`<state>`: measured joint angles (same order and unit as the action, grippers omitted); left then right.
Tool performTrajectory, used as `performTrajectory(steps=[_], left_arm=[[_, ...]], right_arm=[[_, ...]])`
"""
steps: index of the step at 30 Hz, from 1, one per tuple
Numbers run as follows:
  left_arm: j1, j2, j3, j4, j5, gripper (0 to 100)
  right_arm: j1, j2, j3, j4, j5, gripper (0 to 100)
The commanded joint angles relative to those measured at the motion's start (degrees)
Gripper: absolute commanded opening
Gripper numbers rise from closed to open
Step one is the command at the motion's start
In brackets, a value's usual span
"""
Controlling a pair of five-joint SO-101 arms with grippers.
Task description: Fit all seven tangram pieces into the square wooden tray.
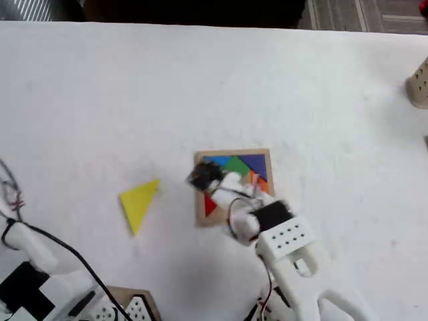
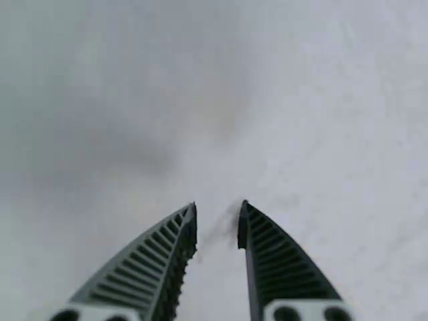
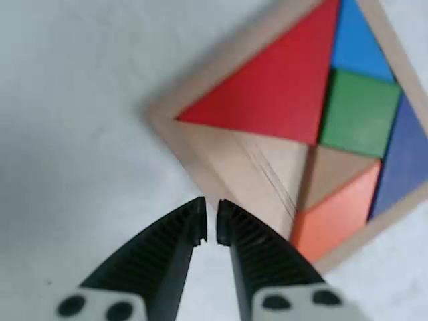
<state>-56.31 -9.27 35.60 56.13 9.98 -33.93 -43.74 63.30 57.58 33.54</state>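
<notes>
This looks like a small robotics lab or test bench rather than a home or shop. A plain white table (image 1: 200, 80) carries a wooden puzzle tray (image 1: 234, 152) at its middle. Just beside the tray, on the near side, stands a white, printed-looking robot arm (image 1: 301, 267) with bare wiring. A second arm (image 1: 40, 281) sits well off to the tray's near left, trailing a loose black cable (image 1: 60, 244). A perforated mounting plate (image 1: 134, 307) lies near that arm, and a perforated beige block (image 1: 418, 83) stands far right of the tray. Beyond the table's far edge, behind the tray, is striped flooring (image 1: 374, 13).
</notes>
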Motion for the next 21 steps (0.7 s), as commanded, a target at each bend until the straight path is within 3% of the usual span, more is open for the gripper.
performTrajectory(steps=[1, 4, 9, 21], left_arm=[[-11.74, -2.59, -2.46, -5.01, -5.89, 14], [-17.71, -2.59, -2.81, -8.97, -8.7, 14], [-18.33, -2.51, -2.46, -8.79, -16.35, 14], [-18.07, -2.51, -2.55, -11.43, -12.84, 14]], right_arm=[[-12.35, -1.01, -3.25, -4.0, -0.7, 13.5], [-20.0, -0.92, -3.34, -8.66, -0.26, 19.7], [-27.82, 5.32, -6.59, -12.44, 3.25, 23.0], [-28.35, 37.67, -33.14, -11.74, 16.62, 23.0]])
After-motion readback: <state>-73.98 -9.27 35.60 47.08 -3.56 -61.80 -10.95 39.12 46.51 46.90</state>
